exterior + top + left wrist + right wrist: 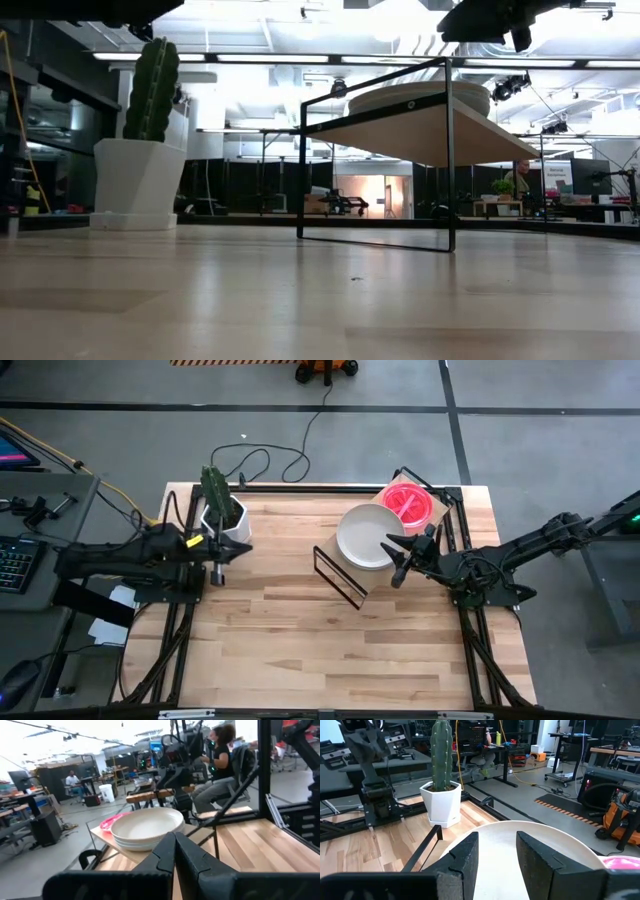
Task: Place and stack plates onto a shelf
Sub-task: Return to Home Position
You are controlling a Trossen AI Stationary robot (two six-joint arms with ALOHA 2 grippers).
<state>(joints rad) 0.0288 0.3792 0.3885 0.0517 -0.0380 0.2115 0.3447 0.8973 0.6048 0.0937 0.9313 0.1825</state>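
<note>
The shelf (438, 512) stands at the table's far right, its plywood board on a black frame (430, 130). A stack of pale plates with a cream-white one on top (365, 537) lies on the shelf's near end and also shows in the left wrist view (147, 826). Pink plates (407, 502) lie on the far end. My right gripper (398, 558) is open and empty, just above the pale stack's right rim (530, 835), clear of it in the low view (500, 20). My left gripper (216, 568) is shut and empty at the table's left.
A white pot with a green cactus (222, 515) stands at the far left, just beyond my left gripper, and shows in the low view (140, 170). The bare plank tabletop (320, 650) spreads in front of the shelf. A person sits beyond the table in the left wrist view (220, 755).
</note>
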